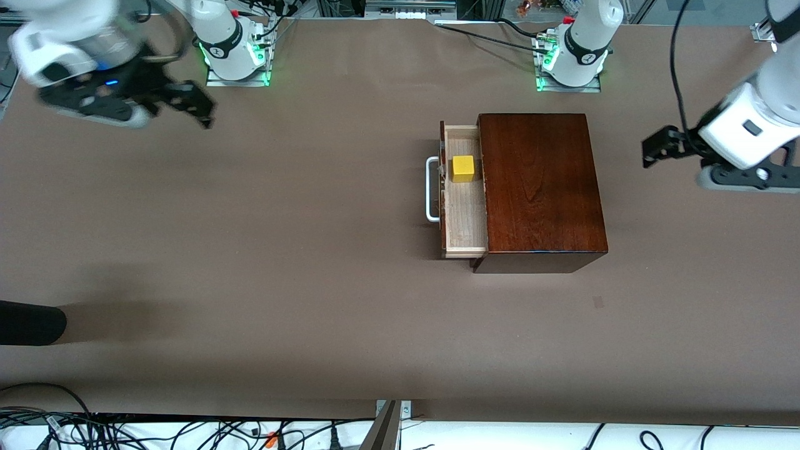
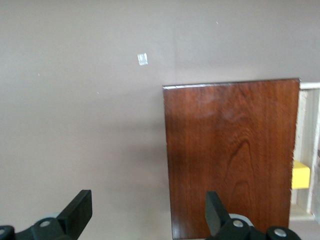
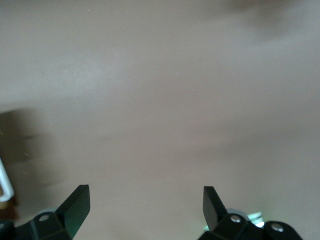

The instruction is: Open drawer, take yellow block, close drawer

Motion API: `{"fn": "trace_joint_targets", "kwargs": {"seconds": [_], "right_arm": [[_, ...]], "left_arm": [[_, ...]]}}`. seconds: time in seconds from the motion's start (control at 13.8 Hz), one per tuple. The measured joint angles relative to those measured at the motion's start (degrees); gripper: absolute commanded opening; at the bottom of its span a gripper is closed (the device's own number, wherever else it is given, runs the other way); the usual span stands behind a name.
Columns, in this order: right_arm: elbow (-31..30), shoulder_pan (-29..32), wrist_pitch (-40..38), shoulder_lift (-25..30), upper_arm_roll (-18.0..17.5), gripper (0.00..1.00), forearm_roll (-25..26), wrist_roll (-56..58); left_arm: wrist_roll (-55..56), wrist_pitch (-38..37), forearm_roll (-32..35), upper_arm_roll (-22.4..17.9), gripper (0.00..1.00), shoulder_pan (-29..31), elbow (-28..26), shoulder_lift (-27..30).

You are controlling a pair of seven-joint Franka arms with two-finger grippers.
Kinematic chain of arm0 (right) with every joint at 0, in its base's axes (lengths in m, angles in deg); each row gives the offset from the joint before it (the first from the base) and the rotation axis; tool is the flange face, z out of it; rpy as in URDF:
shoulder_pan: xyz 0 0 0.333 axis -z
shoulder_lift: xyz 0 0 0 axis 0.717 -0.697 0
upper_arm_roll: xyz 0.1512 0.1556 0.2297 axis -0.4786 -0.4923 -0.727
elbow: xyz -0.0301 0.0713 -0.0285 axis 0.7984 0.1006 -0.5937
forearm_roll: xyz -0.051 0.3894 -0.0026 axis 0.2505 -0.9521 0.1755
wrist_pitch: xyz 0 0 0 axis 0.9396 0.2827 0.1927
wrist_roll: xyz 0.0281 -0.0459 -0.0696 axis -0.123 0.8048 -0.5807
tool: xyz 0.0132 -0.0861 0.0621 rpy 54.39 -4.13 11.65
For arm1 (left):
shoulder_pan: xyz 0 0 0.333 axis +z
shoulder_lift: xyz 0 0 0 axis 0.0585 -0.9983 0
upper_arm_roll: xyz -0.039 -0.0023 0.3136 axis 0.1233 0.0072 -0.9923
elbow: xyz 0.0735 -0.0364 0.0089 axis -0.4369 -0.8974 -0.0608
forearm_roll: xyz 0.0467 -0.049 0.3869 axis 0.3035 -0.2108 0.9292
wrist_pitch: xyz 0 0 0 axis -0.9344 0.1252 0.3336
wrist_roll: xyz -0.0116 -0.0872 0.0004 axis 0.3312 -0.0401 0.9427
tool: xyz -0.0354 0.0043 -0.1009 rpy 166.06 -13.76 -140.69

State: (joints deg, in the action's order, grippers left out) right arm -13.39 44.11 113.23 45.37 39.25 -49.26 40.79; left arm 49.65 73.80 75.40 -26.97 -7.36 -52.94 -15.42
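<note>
presently the drawer [image 1: 464, 190] stands pulled partway out of the dark reddish-brown wooden box [image 1: 540, 184], which sits on the brown table [image 1: 281, 250] toward the left arm's end. taking the front view as a clock face centred on the box, the drawer projects at 9 o'clock, pale wood interior exposed, with the white u-shaped handle [image 1: 431, 189] on its outer face.

the yellow block [image 1: 463, 168] rests on the drawer floor, in the part of the drawer farther from the front camera, close to the box's front edge. nothing touches it. the left wrist view shows a sliver of the same block [image 2: 300, 175] past the edge of the box top [image 2: 232, 155].

the left gripper [image 1: 653, 150] hangs in the air at about 3 o'clock from the box, over bare table, well apart from the box. its fingers [image 2: 80, 210] are spread wide and hold nothing.

the right gripper [image 1: 200, 106] hangs at about 10 o'clock from the box, over bare table near the right arm's base, well apart from the drawer. its fingers [image 3: 77, 202] are likewise spread wide and empty; its wrist view shows plain table surface between them.

a dark rounded object [image 1: 28, 322] lies at the table edge at about 8 o'clock; its identity cannot be told.
</note>
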Motion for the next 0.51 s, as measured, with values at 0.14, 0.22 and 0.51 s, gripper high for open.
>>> {"fn": "trace_joint_targets", "kwargs": {"seconds": [0.14,0.22,0.51], "right_arm": [[-0.05,-1.39,0.96,-1.3,-4.19,1.0,-0.51,-14.03],[-0.06,-2.82,2.12,-2.28,-5.58,1.0,-0.55,-21.0],[-0.08,-11.46,9.7,-7.47,-6.69,1.0,-0.56,-47.75]], "left_arm": [[0.03,6.39,0.0,0.2,1.0,0.65,-6.12,2.72],[0.04,8.94,-0.01,0.27,1.0,0.9,-10.02,4.76],[-0.5,11.54,-0.01,0.3,1.0,1.19,-19.36,12.52]]}}
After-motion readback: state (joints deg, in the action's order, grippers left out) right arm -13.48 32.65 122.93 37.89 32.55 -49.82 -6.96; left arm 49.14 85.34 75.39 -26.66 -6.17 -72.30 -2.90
